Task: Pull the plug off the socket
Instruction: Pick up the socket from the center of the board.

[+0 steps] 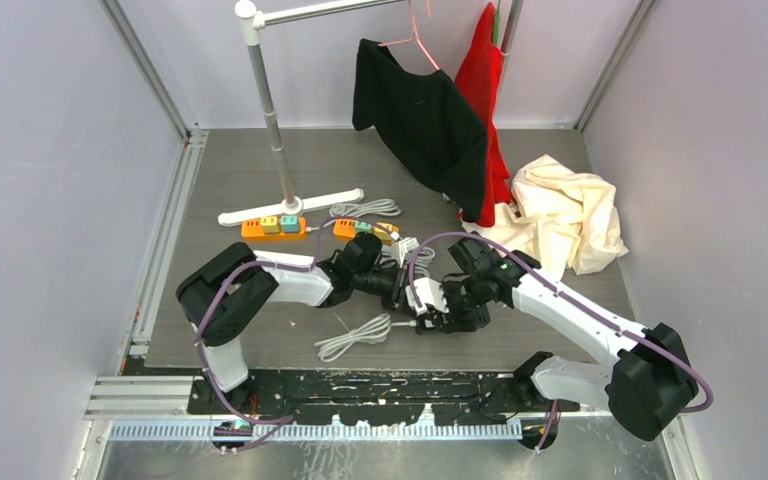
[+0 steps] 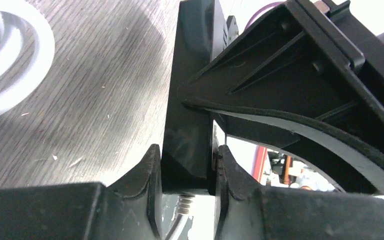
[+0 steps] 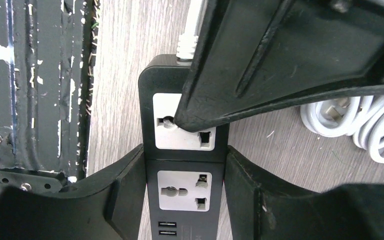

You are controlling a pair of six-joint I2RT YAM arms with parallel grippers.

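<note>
Pale grey walls (image 1: 40, 150) are recorded on three sides, edged by aluminium rails (image 1: 162, 250). The grey wood-grain surface (image 1: 240, 170) is evenly lit. A white clothes rack (image 1: 272, 120) is stood at the rear, with a black garment (image 1: 420, 120) and a red garment (image 1: 480, 65) hung from it.

Black power strip (image 3: 185, 162), two white sockets (image 3: 184, 190), USB ports (image 3: 166, 230) at near end (white cord (image 3: 189, 30) enters far end).

Robot lab cell, plain pale walls (image 1: 50, 150), aluminium frame posts (image 1: 150, 70), two robot arms (image 1: 290, 280) bolted by a wood-grain tabletop (image 1: 240, 160)
</note>
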